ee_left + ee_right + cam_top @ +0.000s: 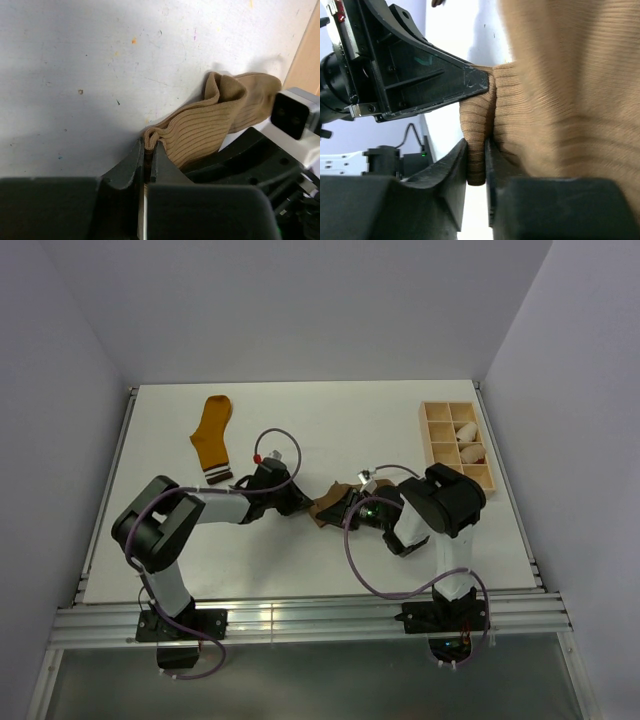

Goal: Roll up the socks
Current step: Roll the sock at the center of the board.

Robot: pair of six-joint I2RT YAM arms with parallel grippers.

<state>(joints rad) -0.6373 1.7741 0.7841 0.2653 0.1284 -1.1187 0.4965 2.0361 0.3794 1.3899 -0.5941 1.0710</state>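
Observation:
The tan-brown sock (328, 506) lies crumpled at the table's middle between both grippers. My left gripper (298, 504) is shut on a fold of its ribbed edge (200, 130), the fabric pinched between the fingertips (148, 148). My right gripper (352, 510) is slightly open around another fold of the same sock (476, 145); the left gripper's fingertip (470, 82) touches the fabric just above it. The mustard-orange sock (213, 436) with the striped cuff lies flat at the back left, apart from both grippers.
A wooden compartment tray (458, 445) with small cream-white rolled bundles (468, 433) stands at the back right; its edge shows in the left wrist view (305, 55). The table's metal rail (300, 615) runs along the near edge.

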